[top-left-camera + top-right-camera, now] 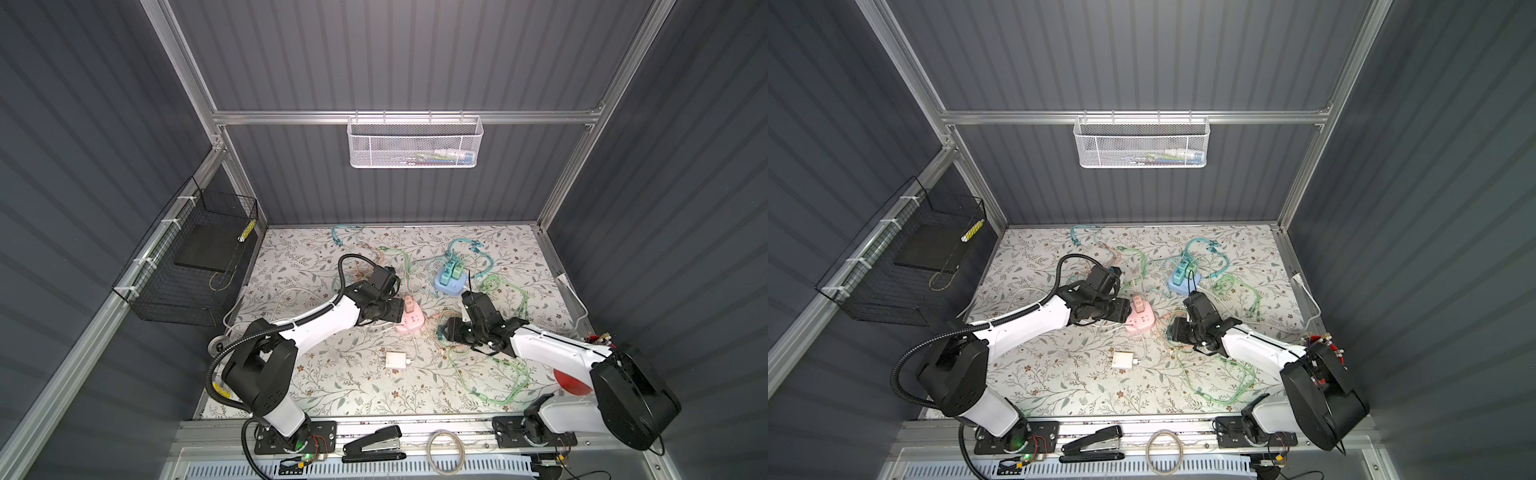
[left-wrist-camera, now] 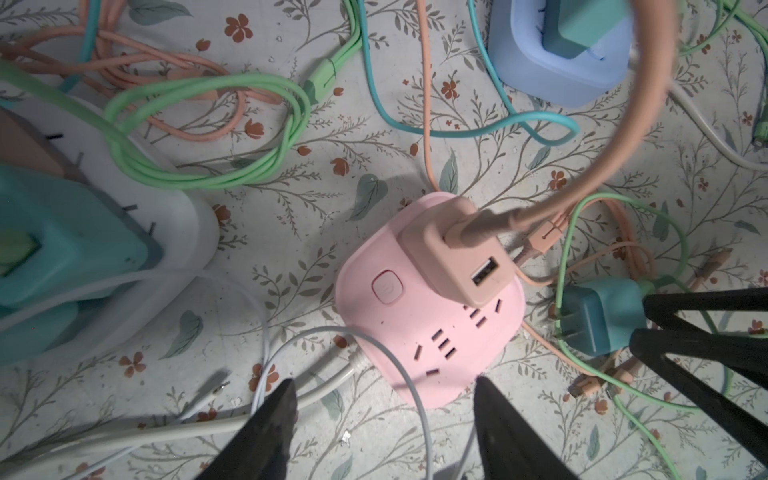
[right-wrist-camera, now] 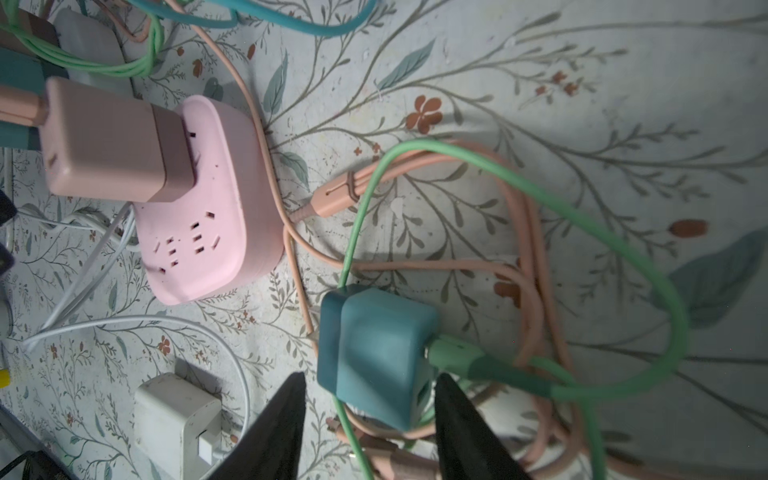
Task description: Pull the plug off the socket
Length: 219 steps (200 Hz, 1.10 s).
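A pink socket (image 1: 411, 326) (image 1: 1140, 323) (image 2: 415, 345) (image 3: 216, 232) lies mid-table in both top views. A pink plug (image 1: 409, 305) (image 2: 453, 253) (image 3: 112, 141) with a peach cable stands plugged into it. My left gripper (image 2: 384, 395) (image 1: 397, 313) is open, its fingertips either side of the socket's near edge, holding nothing. A teal plug (image 3: 374, 353) (image 2: 598, 316) (image 1: 441, 332) with a green cable lies loose on the cables beside the socket. My right gripper (image 3: 370, 386) is open astride it, with a gap at one finger.
A blue socket (image 1: 449, 284) (image 1: 1181, 281) holding teal plugs sits farther back. A white socket (image 2: 183, 232) with a teal plug is close by the left arm. A white charger (image 1: 395, 359) (image 3: 174, 419) lies nearer the front. Green, teal and peach cables tangle around everything.
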{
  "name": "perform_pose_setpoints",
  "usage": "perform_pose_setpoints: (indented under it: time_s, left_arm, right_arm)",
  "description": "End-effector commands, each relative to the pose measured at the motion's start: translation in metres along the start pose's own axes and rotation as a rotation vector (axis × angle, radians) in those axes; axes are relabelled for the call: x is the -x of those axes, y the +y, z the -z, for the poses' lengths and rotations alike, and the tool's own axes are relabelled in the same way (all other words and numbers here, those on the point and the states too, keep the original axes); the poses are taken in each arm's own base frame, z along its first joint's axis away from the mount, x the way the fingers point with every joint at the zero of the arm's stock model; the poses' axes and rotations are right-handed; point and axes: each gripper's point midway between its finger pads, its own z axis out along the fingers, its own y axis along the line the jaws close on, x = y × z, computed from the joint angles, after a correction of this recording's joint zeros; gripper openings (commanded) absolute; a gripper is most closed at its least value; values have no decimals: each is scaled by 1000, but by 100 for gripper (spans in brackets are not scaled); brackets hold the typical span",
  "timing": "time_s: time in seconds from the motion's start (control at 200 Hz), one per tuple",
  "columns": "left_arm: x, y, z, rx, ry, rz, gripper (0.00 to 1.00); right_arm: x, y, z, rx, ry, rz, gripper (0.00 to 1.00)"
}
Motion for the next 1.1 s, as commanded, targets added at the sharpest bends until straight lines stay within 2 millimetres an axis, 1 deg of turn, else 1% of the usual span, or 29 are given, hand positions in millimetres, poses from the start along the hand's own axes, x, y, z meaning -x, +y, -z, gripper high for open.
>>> perform_pose_setpoints:
  time_s: [0.0,0.08,0.245,0.345,0.49,0.585,0.715,0.791,0.886,1.091]
  left_arm:
    - [-4,7,8,24,-1,-19,68]
    - [-3,6,10,23,-8,-21,68]
    - [-1,6,11,23,-15,-34,71]
    - [2,4,15,12,-36,-39,77]
    - [4,5,17,18,-47,-67,87]
    - [4,9,18,42,-45,-93,91]
    - [7,7,20,37,-52,-137,95]
    - [6,6,17,28,-44,-168,97]
    - [3,4,14,18,-32,-209,100]
    - [7,-4,11,-26,-51,-300,100]
  right_arm:
    - [2,-8,8,-46,-9,-7,55]
    - [4,-8,15,-58,-18,4,57]
    - [13,2,27,-32,-56,46,57]
    - [16,9,31,-19,-76,62,57]
    - [20,23,31,16,-101,98,53]
    - [22,35,28,32,-99,129,51]
    - [24,52,17,40,-74,176,48]
    - [26,61,11,49,-60,187,46]
    - [28,67,1,56,-37,182,45]
    - [34,72,-16,45,-5,175,47]
